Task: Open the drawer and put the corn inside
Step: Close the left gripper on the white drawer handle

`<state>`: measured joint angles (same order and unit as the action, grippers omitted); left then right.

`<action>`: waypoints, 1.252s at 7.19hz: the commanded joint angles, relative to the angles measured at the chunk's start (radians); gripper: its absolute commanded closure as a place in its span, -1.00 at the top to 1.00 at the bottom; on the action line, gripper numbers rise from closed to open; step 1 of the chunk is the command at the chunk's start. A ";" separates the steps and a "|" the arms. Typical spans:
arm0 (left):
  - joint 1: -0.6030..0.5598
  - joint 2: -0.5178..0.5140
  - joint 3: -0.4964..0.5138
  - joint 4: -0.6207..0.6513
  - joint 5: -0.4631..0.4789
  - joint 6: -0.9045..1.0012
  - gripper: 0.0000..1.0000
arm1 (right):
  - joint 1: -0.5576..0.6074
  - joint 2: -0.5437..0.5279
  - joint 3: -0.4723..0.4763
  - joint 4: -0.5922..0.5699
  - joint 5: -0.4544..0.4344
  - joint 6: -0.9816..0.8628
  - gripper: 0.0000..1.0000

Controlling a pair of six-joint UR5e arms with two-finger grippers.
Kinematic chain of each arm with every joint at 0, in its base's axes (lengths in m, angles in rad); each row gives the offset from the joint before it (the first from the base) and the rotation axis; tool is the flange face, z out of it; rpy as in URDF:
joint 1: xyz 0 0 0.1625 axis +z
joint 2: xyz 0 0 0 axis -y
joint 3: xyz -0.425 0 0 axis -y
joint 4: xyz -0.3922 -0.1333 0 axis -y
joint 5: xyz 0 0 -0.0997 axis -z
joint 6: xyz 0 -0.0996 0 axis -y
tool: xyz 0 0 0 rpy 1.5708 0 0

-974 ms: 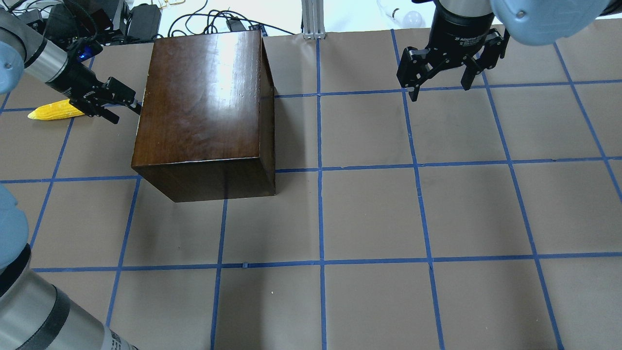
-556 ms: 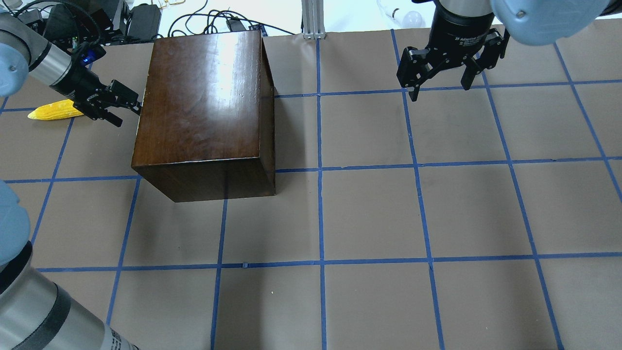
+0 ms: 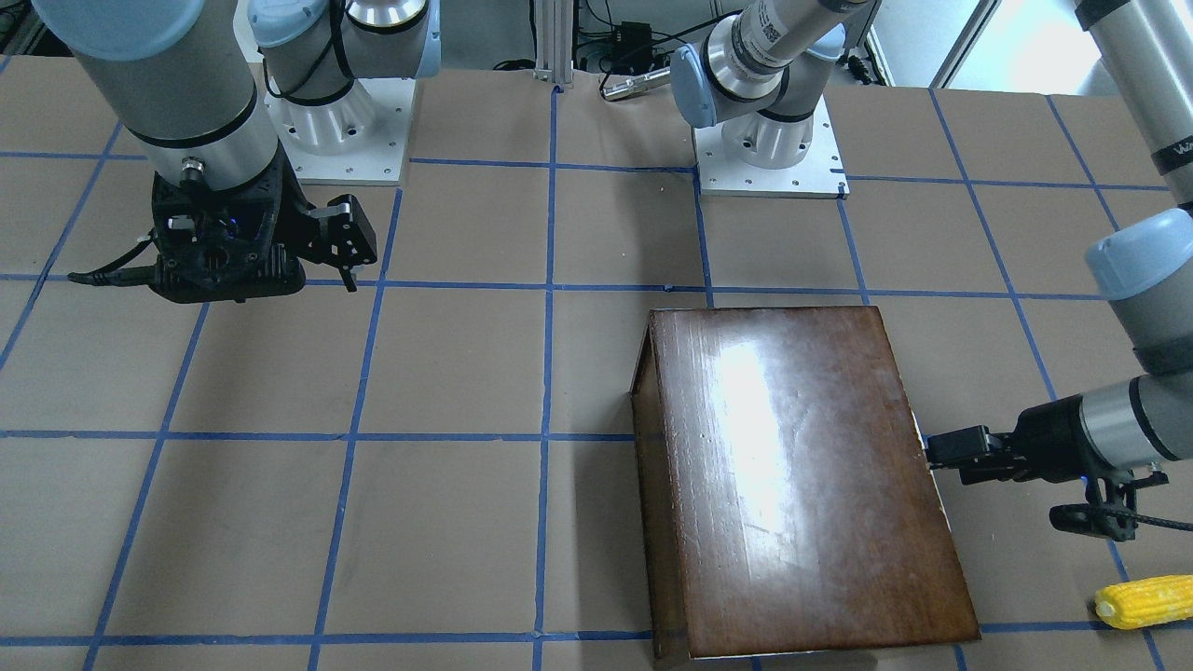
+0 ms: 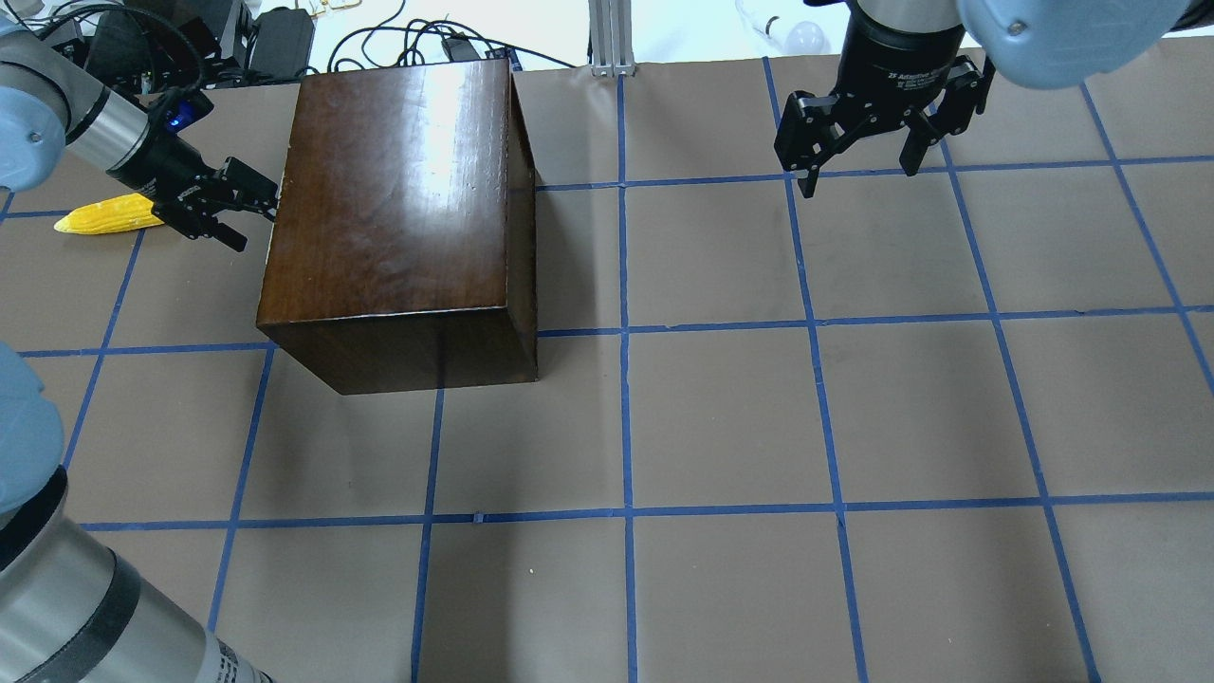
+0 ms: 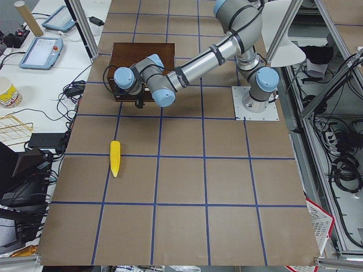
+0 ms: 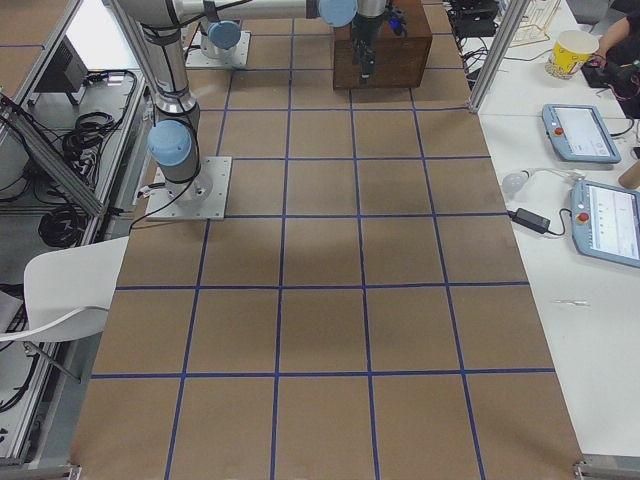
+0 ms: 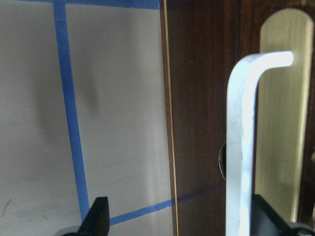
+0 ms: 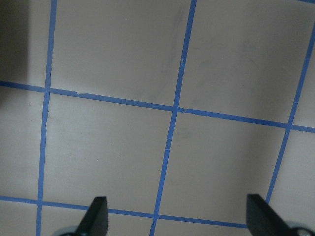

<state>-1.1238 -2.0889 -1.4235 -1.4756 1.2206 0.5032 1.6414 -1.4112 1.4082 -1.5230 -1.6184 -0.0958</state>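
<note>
The dark-brown cabinet (image 4: 398, 209) stands on the left of the table, but on the right in the front-facing view (image 3: 802, 485). Its drawer is shut. The left wrist view shows the dark front panel (image 7: 202, 98) with a silver bail handle (image 7: 241, 147) on a brass plate. My left gripper (image 4: 254, 220) is open at the cabinet's left face. In its wrist view (image 7: 179, 221) the handle stands between the fingers, close to the right one. The yellow corn (image 4: 104, 215) lies on the table behind that gripper, but in front of it in the front-facing view (image 3: 1145, 601). My right gripper (image 4: 858, 175) is open and empty at the far right.
The table is brown paper with a blue tape grid (image 4: 626, 327). Cables and power bricks (image 4: 190, 38) lie beyond the far edge behind the cabinet. The right wrist view shows only bare paper and tape (image 8: 172, 110). Tablets and a cup (image 6: 575, 50) sit on a side bench.
My left forearm has barely moved, with the gripper still at the cabinet's left face. The right arm and the corn have not moved.
</note>
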 commanded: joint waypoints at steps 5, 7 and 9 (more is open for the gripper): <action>-0.002 -0.007 -0.002 0.003 0.007 -0.011 1.00 | 0.000 0.000 0.000 0.000 0.000 0.001 1.00; -0.002 -0.005 0.000 0.003 0.014 -0.009 1.00 | 0.000 0.000 0.000 0.000 0.000 -0.001 1.00; -0.002 -0.005 0.000 0.012 0.057 -0.009 1.00 | 0.000 0.000 0.000 0.001 0.000 0.001 1.00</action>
<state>-1.1260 -2.0941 -1.4237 -1.4683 1.2491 0.4937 1.6413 -1.4113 1.4082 -1.5221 -1.6184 -0.0955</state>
